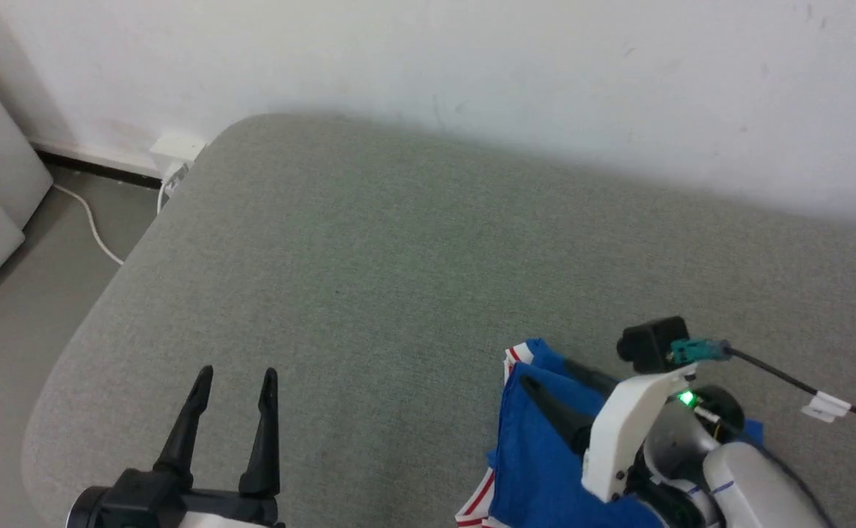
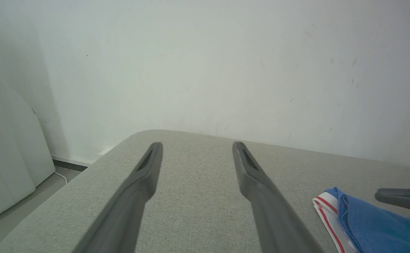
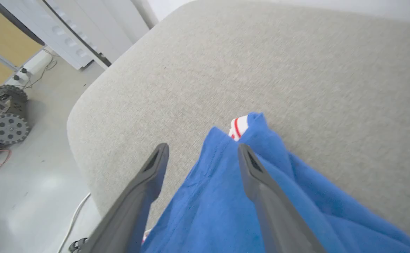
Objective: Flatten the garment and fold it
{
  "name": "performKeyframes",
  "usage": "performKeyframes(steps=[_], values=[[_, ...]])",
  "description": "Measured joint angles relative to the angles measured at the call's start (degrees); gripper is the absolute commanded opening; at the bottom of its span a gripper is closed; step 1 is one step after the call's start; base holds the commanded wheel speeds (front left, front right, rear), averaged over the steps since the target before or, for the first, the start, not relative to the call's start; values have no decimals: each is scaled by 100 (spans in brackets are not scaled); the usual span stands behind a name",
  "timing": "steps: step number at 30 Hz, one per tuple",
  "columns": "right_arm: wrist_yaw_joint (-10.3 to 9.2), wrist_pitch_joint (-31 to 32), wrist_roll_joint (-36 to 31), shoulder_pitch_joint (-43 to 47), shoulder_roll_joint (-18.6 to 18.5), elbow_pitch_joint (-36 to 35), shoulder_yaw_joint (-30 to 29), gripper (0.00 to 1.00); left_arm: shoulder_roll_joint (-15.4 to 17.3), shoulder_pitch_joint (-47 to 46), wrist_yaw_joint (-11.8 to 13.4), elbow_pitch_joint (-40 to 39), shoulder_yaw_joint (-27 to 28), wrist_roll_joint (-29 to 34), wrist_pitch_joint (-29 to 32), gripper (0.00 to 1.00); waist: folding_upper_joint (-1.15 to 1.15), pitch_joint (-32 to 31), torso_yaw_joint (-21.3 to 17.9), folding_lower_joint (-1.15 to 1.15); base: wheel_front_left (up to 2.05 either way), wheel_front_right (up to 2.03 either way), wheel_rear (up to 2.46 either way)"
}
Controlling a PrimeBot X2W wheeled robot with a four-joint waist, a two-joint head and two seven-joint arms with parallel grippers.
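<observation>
The royal-blue jersey garment lies folded on the grey-green woven upholstered cushion, directly under the right gripper. That gripper's two long dark fingers stand spread wide, with nothing pinched between them.

In the right wrist view the right gripper hovers above a fold of the garment. The cloth shows below, through the gap between the fingers. One finger lies over the blue, the other along its edge above bare cushion. Just past the fingertips the fold ends in a blunt peak, where a small patch of red-striped white trim peeps out between two blue layers. The fabric looks soft and matte, with a stitched hem line along its edge and shallow creases.

In the head view the blue cloth is doubled over on itself. The red-striped white trim shows at the corner just ahead of the right fingertips, and again at the lower left edge.

The left gripper hovers over bare cushion, well apart from the garment, its fingers parted and holding nothing. In the left wrist view the left gripper points toward the plain white wall. The garment lies off to the right of its fingers. The striped trim is on the side nearest them, and one of the right gripper's dark fingers is above the blue.
</observation>
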Motion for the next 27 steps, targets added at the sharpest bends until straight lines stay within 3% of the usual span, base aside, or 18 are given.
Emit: performKeyframes(steps=[2, 6, 13, 20, 27], values=[[1, -314, -187, -198, -233, -77, 44, 100, 0, -4, -1, -4, 10, -1, 0, 100, 0, -38, -95, 0, 0, 0, 0], [2, -1172, -995, -713, -1058, -243, 428, 100, -4, -3, -2, -11, 57, -45, 0, 100, 0, -122, -322, 0, 0, 0, 0], [2, -2290, -2006, -1011, -1646, -255, -7, 100, -4, -2, -2, -9, 148, -127, 0, 100, 0, -240, -802, 0, 0, 0, 0], [1, -2894, -2205, -541, -1557, -353, -1105, 100, -7, -6, -3, -1, 147, -194, 0, 100, 0, -270, -1252, 0, 0, 0, 0], [1, -3133, -1891, 462, -940, -920, -2050, 100, -5, -10, -3, 78, 109, -243, 0, 100, 0, -226, -1555, -1, 0, 0, 0]])
